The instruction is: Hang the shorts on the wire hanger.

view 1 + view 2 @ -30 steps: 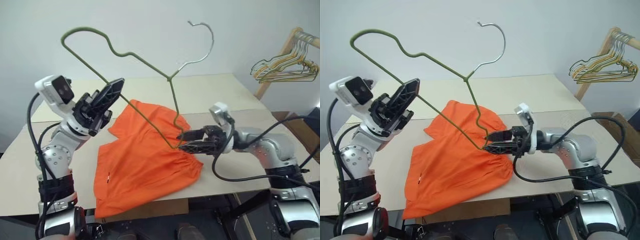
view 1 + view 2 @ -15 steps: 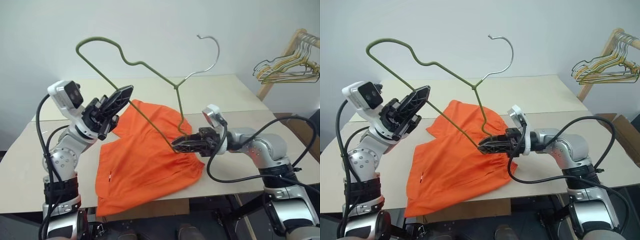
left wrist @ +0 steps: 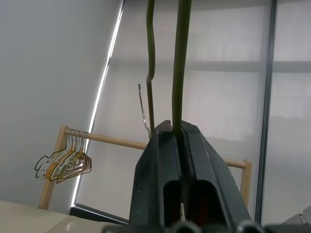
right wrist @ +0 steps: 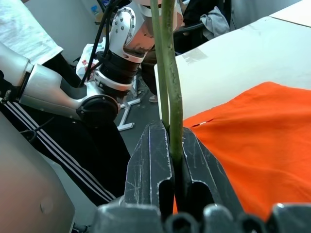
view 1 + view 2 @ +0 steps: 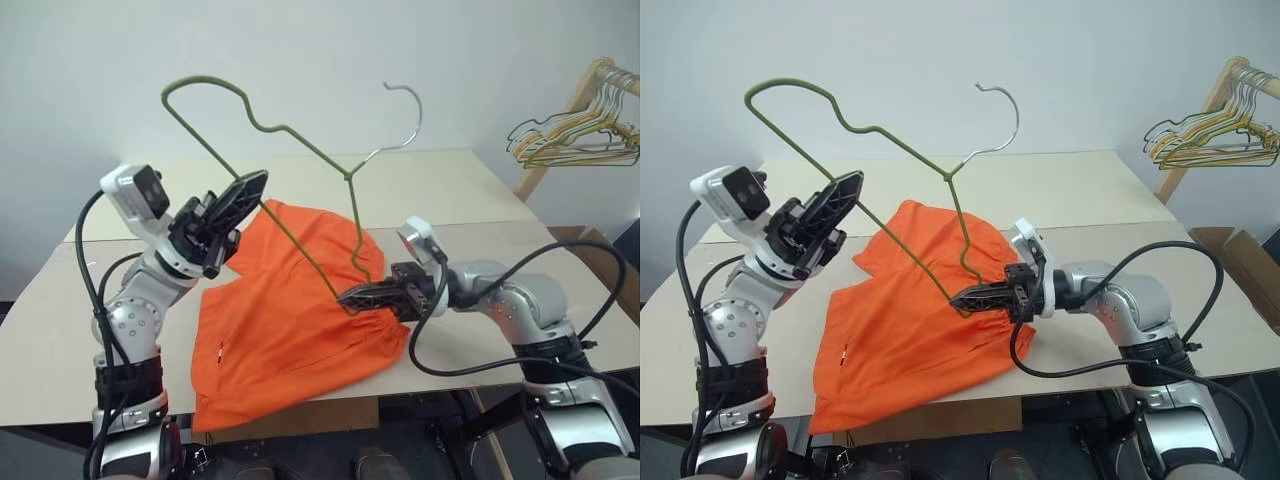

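Observation:
The orange shorts point(image 5: 280, 330) lie flat on the table point(image 5: 470, 190), waistband toward my right arm. The wire hanger point(image 5: 300, 140) is held up in the air over them, tilted, with its hook point(image 5: 405, 115) to the upper right. My left gripper point(image 5: 255, 186) is shut on the hanger's long straight bar; the left wrist view shows the wire pinched between the fingers point(image 3: 165, 145). At the hanger's lowest corner, just above the waistband, my right gripper point(image 5: 958, 298) is shut on the wire, and the right wrist view shows the fingers point(image 4: 153, 145) clamped on it.
A wooden rack point(image 5: 585, 85) with a bunch of green and yellow wire hangers point(image 5: 570, 140) stands at the back right. A cardboard box point(image 5: 1240, 260) sits beyond the table's right edge. A person in a white top point(image 4: 24, 34) stands beside the table.
My right gripper, open around the hanger's lowest corner a second ago, has closed on the wire. The left gripper keeps its hold. The view has shifted slightly.

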{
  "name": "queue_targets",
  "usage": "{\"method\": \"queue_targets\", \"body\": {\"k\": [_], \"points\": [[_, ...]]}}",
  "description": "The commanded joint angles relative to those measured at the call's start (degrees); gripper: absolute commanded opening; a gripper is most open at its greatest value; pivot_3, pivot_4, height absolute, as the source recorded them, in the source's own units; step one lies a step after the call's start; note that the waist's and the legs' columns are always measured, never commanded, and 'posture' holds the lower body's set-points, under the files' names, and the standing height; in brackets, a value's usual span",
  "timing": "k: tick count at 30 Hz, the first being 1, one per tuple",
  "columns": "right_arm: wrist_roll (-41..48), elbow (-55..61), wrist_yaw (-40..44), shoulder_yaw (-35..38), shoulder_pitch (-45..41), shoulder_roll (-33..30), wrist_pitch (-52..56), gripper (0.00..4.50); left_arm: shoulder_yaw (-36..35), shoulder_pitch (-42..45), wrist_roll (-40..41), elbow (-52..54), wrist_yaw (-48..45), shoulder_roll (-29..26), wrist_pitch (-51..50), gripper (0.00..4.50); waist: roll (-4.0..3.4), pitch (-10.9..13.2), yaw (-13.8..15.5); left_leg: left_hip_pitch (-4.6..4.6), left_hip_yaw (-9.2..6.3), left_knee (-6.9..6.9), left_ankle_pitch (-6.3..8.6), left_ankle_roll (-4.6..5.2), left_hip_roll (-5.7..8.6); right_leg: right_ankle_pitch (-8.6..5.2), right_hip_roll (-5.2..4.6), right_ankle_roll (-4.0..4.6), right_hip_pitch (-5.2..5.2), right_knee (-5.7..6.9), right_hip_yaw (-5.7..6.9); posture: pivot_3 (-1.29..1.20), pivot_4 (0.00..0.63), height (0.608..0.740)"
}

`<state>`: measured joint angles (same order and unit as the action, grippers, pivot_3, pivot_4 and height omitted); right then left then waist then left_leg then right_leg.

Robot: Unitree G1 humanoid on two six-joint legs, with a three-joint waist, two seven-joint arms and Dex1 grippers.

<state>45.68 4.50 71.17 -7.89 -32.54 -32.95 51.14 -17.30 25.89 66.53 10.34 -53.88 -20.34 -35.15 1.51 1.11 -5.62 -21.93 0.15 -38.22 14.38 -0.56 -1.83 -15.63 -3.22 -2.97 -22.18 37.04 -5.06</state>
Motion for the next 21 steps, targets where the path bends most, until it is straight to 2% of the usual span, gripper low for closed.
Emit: {"method": "queue_targets", "body": {"k": [1, 2, 4, 7, 12, 18, 21], "points": [[1.7, 1.9, -0.3, 2.9, 0.0, -0.3, 0.2, 0.00, 2.8, -0.9, -3.5, 0.3, 0.4, -1.9, -0.8, 1.01, 0.00, 0.0, 0.0, 0.00, 0.00, 0.00, 0.00, 0.00, 0.00, 0.00, 0.00, 0.00, 0.00, 0.00, 0.00, -0.08, 0.000, 0.740], [2.9, 2.1, -1.0, 4.3, 0.3, -0.2, 0.7, 0.00, 5.3, -1.9, -7.5, 0.3, 0.2, -3.7, -0.7, 1.43, 0.00, 0.0, 0.0, 0.00, 0.00, 0.00, 0.00, 0.00, 0.00, 0.00, 0.00, 0.00, 0.00, 0.00, 0.00, -0.09, 0.000, 0.740], [5.1, 2.3, -2.7, 7.0, 0.8, 0.0, 2.0, 0.00, 9.6, -3.9, -13.5, 1.0, -0.3, -6.7, -0.3, 1.96, -0.01, 0.0, -0.1, 0.01, 0.00, 0.00, 0.00, 0.00, 0.00, 0.00, 0.01, 0.00, 0.00, 0.00, 0.00, -0.10, 0.000, 0.740], [7.8, 2.7, -5.4, 10.8, 1.7, -0.3, 4.0, 0.00, 14.3, -6.1, -19.1, 2.1, -2.1, -10.1, 0.8, 2.91, -0.04, 0.0, -0.1, -0.02, 0.00, 0.00, 0.00, 0.00, 0.01, 0.00, 0.01, 0.00, -0.02, -0.01, 0.00, -0.10, 0.000, 0.740], [10.8, 2.6, -7.5, 17.9, 8.7, -7.6, 9.8, 0.00, 21.0, -9.4, -30.0, 2.6, -6.6, -15.7, 6.3, 4.48, -0.06, 0.0, 0.1, -0.08, -0.01, 0.01, 0.00, 0.00, -0.01, -0.01, 0.01, 0.02, -0.03, -0.05, 0.08, -0.12, 0.000, 0.740], [9.2, -0.4, -3.3, 18.9, 20.7, -21.6, 15.8, 0.00, 23.3, -10.5, -36.5, 3.3, -9.4, -18.5, 11.5, 4.48, -0.10, 0.1, 0.0, -0.07, 0.08, 0.01, 0.01, 0.00, 0.01, -0.02, -0.05, 0.01, -0.03, -0.11, 0.03, -0.14, 0.000, 0.740], [7.0, -2.6, 0.5, 19.0, 26.5, -26.5, 13.8, 0.00, 23.8, -10.8, -38.1, 4.2, -10.9, -19.7, 12.5, 4.48, -0.10, 0.1, -0.3, -0.02, 0.10, 0.01, 0.01, 0.01, -0.04, -0.03, 0.01, 0.00, -0.02, -0.11, 0.00, -0.14, 0.000, 0.740]]}}
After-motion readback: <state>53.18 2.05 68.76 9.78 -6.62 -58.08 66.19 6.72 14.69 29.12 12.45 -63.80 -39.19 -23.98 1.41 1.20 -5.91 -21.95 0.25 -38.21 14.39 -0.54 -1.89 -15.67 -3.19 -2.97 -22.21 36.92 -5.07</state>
